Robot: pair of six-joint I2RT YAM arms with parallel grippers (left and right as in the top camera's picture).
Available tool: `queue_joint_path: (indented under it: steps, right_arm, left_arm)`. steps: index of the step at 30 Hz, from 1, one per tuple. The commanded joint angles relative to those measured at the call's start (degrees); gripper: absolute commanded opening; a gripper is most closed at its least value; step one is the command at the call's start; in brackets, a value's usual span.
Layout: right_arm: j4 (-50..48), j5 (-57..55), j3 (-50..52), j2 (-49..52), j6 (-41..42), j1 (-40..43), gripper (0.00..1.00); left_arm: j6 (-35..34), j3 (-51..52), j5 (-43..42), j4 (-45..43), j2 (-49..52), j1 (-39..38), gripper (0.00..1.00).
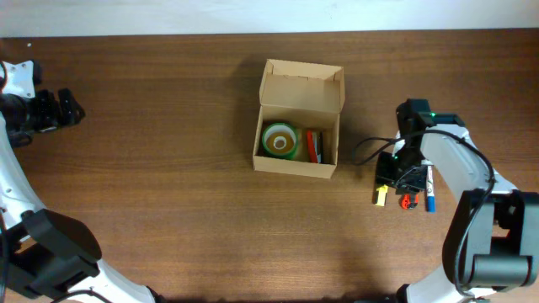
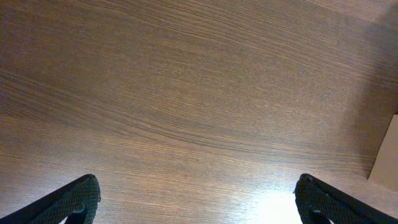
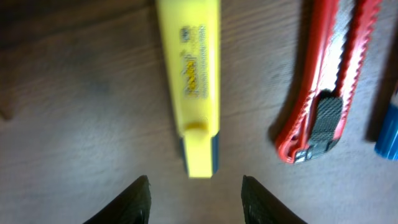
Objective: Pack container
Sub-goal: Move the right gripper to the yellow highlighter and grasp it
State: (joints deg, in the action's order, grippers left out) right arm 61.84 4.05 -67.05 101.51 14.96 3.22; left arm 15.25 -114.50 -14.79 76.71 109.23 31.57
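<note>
Lettering printed along the barrel of the yellow plastic highlighter pen [image 3: 189, 74] is too blurred to read. Right jaws stand parted and grip nothing, with the pen's end just ahead of their gap. A red snap-blade utility knife [image 3: 329, 81] lies beside the pen. Left jaws, spread wide, hold nothing above the dark brown wood-grain counter [image 2: 186, 93]. The tan cardboard container [image 1: 299, 118] sits open between both pairs, nearer the right, holding a green tape roll [image 1: 280, 140].
</note>
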Motion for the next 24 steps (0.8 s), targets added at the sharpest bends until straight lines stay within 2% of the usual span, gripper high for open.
queue_joint_path:
  steps: [1, 9, 15, 24]
  right_arm:
    - [-1.42, 0.7, 0.39, 0.28, -2.73, 2.01, 0.48]
    - [-4.57, 0.72, 0.39, 0.31, -2.71, 2.73, 0.47]
    - [-6.64, 0.68, 0.39, 0.98, -2.75, 2.75, 0.53]
    - [-7.26, 0.98, 0.39, 4.83, -2.75, 2.73, 0.52]
  left_arm:
    - [0.72, 0.26, -0.66, 0.0, -0.15, -0.02, 1.0]
    - [0.72, 0.26, -0.66, 0.0, -0.15, 0.0, 1.0]
    - [0.72, 0.26, -0.66, -0.02, -0.15, 0.0, 1.0]
    - [0.72, 0.26, -0.66, 0.0, -0.15, 0.0, 1.0]
